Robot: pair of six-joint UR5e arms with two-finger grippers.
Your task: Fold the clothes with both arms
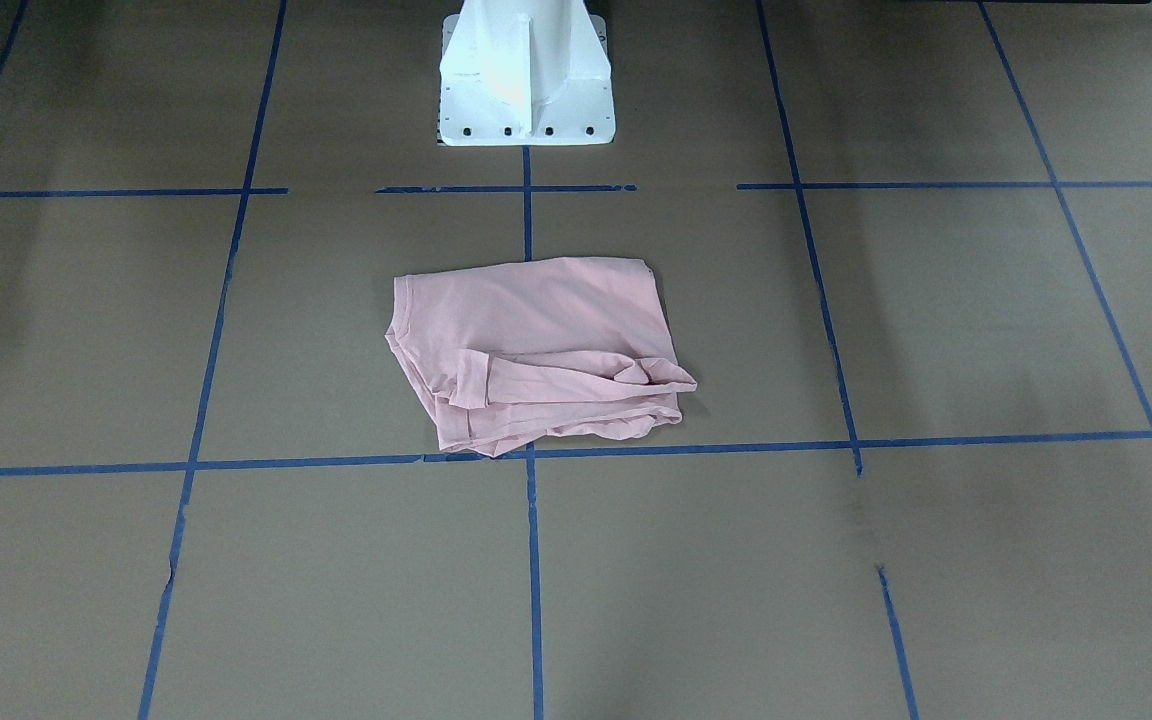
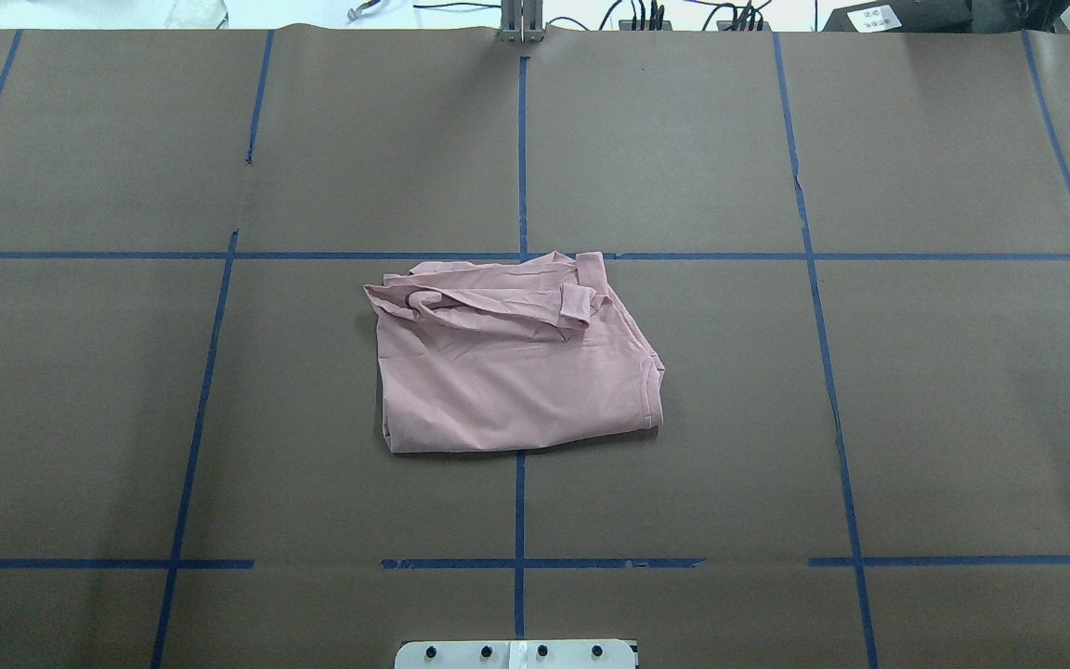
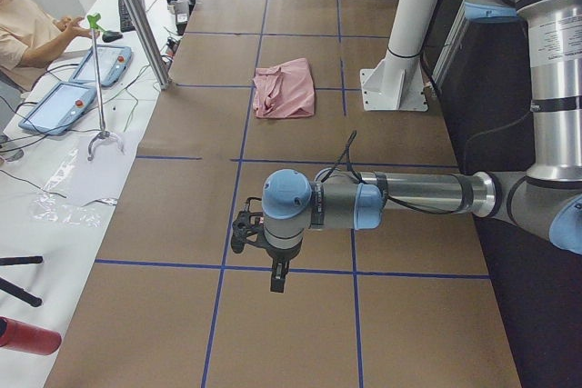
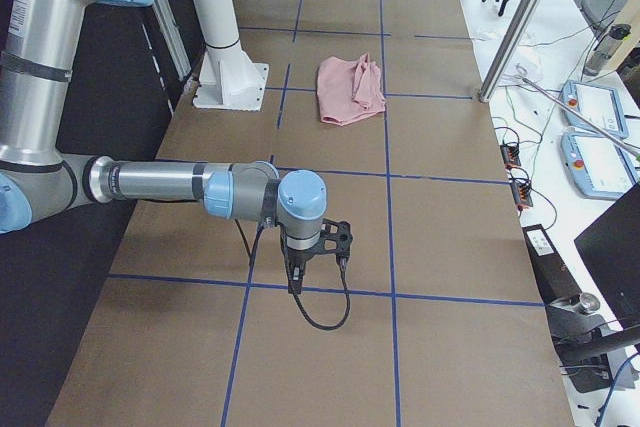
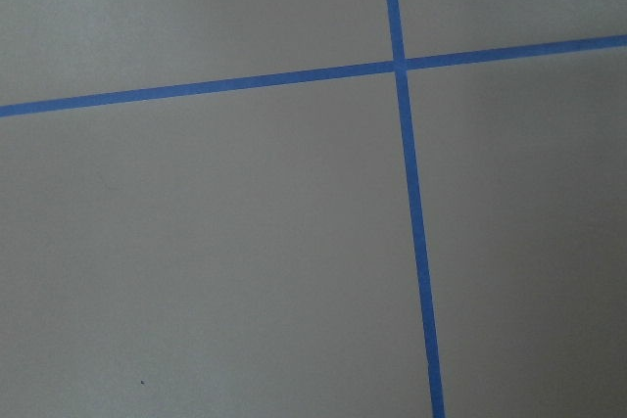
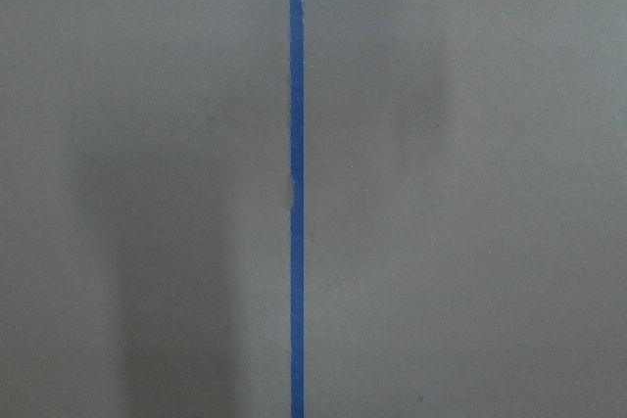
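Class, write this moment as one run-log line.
T-shirt: roughly folded, lying free | left end effector: far from shirt, open or shut cannot tell | right end effector: likewise

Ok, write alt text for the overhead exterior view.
A pale pink T-shirt, loosely folded into a rumpled rectangle, lies at the middle of a brown table marked with a grid of blue tape. A white base plate shows at the bottom edge.

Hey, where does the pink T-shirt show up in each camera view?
Front-facing: pink T-shirt centre, below white pedestal base.
Overhead: centre, above the base.
Exterior left: upper middle, left of base.
Exterior right: upper middle, right of base.
Both wrist views: not in it.
Shared landmark: the base.
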